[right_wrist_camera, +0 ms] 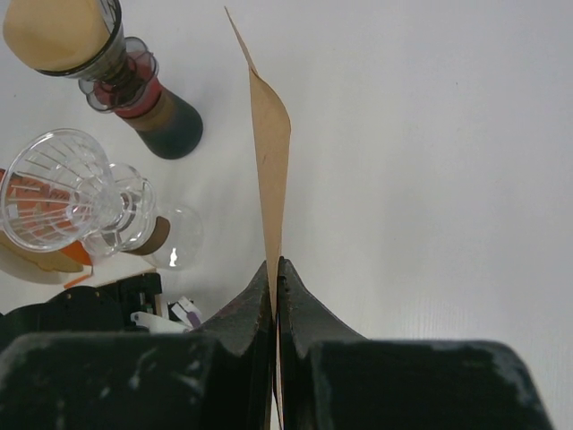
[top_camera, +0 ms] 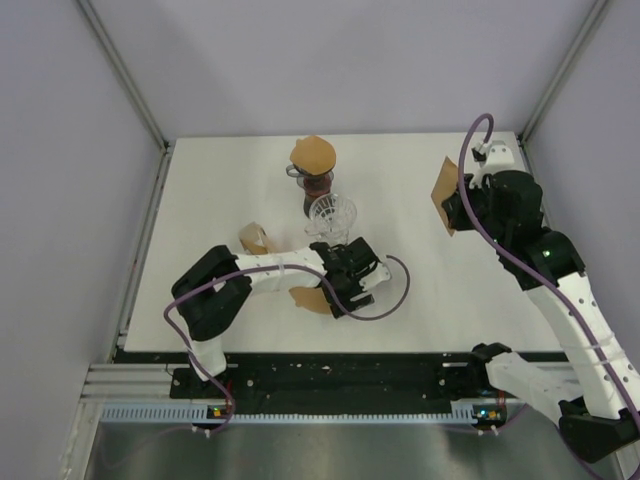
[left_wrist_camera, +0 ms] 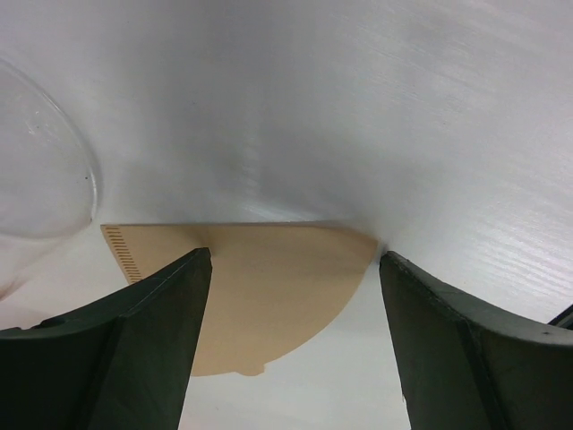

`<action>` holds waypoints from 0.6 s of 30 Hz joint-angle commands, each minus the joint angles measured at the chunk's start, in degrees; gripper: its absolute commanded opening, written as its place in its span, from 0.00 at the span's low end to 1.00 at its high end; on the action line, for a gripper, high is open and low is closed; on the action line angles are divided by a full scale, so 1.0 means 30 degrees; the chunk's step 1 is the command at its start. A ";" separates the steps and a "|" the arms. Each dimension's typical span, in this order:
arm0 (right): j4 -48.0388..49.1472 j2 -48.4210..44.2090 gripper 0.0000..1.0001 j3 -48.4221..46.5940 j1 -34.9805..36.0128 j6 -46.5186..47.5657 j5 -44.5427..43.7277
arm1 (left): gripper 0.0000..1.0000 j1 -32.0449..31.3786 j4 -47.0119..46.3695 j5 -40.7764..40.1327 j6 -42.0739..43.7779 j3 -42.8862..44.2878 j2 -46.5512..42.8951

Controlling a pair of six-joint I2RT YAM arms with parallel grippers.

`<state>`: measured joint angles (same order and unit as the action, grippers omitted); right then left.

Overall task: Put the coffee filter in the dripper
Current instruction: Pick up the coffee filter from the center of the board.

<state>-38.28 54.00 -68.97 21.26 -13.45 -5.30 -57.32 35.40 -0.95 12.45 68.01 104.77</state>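
Nearest: left gripper (left_wrist_camera: 294,264) hangs low over the table w/ fingers spread wide, holding nothing. A flat filter (left_wrist_camera: 269,296) lies on the surface right between them, not gripped.

Bit farther, roughly mid-table, the clear dripper (top_camera: 332,212) stands upright and looks empty, so imo the main step isn't done yet.

Over on the right, the right gripper (right_wrist_camera: 276,269) is pinched tight on a coffee filter (right_wrist_camera: 271,152), held up edge-on in the air, well apart from the dripper. What's left: carry it across, open it up prob, drop it in the cone.

Farthest: a dark carafe (top_camera: 314,182) w/ a brown filter (top_camera: 313,154) sitting on top.

Surface is a plain white table (top_camera: 420,290), matte, w/ a stack of brown filters in a holder left of the clear dripper. Pale grey walls (top_camera: 350,60) box it in on 3 sides, metal rail (top_camera: 130,380) along the near edge.
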 commanded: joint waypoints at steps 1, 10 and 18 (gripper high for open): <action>0.0602 -0.0362 0.00 0.0255 -0.0083 0.0266 0.0302 | 0.81 -0.0054 -0.1134 0.0873 -0.0370 -0.0608 0.0026; 0.0661 -0.0450 0.00 0.0314 -0.0083 0.0500 0.0595 | 0.74 0.0180 -0.0989 0.1927 -0.0399 -0.0404 0.1257; 0.0661 -0.0831 0.00 0.0256 -0.0054 0.0705 0.0595 | 0.03 0.0854 -0.0023 0.2104 0.0334 0.0006 0.1755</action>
<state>-38.20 53.34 -67.85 21.26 -12.16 -3.77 -55.46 32.95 3.42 13.13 69.06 106.41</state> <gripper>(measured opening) 0.003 0.310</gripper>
